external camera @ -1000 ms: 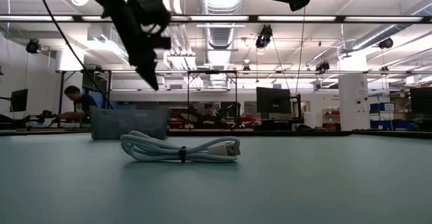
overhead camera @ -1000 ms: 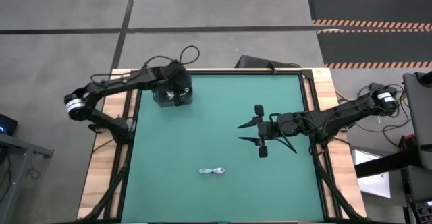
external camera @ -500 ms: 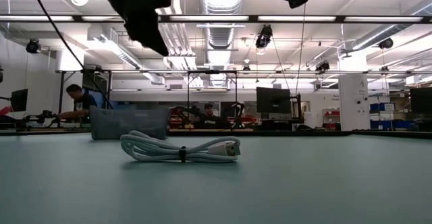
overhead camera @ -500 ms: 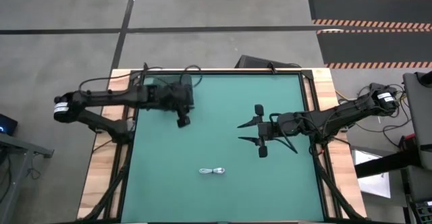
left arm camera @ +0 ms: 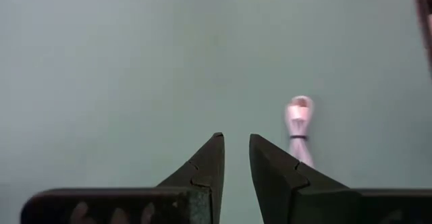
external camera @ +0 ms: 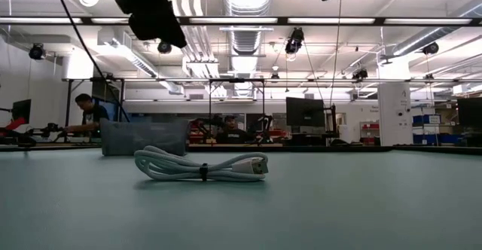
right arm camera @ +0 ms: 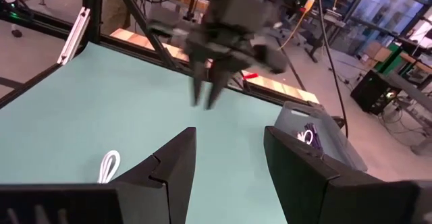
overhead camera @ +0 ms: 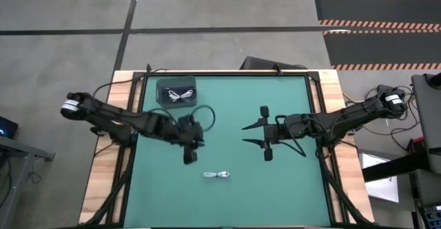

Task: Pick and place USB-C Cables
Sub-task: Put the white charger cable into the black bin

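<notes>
One white cable (overhead camera: 218, 176) near left pincer (overhead camera: 191, 154)

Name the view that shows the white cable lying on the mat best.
The low view: the white cable lies close, its loops and dark tie plain. The high view shows it as a small bundle; the left wrist view sees it end-on; the right wrist view catches one loop.

Counted: one white cable bundle (overhead camera: 218, 176) on the green mat, one more white bundle (overhead camera: 180, 95) inside one dark box (overhead camera: 162, 90), two grippers.
</notes>
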Controlling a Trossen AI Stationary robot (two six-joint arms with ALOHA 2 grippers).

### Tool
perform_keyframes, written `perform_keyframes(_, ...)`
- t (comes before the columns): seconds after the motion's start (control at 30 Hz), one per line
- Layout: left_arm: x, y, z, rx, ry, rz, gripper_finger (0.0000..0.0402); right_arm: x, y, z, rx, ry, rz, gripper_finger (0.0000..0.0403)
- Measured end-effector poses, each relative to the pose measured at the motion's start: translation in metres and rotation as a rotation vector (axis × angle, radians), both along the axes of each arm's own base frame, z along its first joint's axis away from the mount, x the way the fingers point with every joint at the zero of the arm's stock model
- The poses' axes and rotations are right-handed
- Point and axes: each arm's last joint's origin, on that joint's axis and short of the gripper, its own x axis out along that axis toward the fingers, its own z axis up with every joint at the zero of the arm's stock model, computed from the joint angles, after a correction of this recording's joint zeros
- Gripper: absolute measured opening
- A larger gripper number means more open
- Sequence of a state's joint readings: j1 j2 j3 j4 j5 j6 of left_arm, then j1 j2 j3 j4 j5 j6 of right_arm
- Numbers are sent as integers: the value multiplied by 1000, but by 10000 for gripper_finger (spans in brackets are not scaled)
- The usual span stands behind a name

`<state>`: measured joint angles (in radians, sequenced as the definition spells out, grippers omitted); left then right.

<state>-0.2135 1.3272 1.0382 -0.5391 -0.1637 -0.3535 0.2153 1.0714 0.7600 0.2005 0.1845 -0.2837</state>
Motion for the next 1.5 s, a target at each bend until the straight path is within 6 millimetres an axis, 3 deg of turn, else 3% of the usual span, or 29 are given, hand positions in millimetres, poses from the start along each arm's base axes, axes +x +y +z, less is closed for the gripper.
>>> perform_keyframes(0.27,26,-46,-35,-57,15,-68,54,0,0,1,-27,-10,8,166)
perform_keyframes(0.6,50,-75,-80,-96,64,-62,54,0,1,3,-60,-20,31,166)
perform_keyframes(1.03,68,-86,-113,-140,66,-103,54,-1,2,3,-38,-20,73,166)
perform_keyframes(1.5,67,-85,-114,-95,66,-148,57,-1,2,3,-38,-19,73,166)
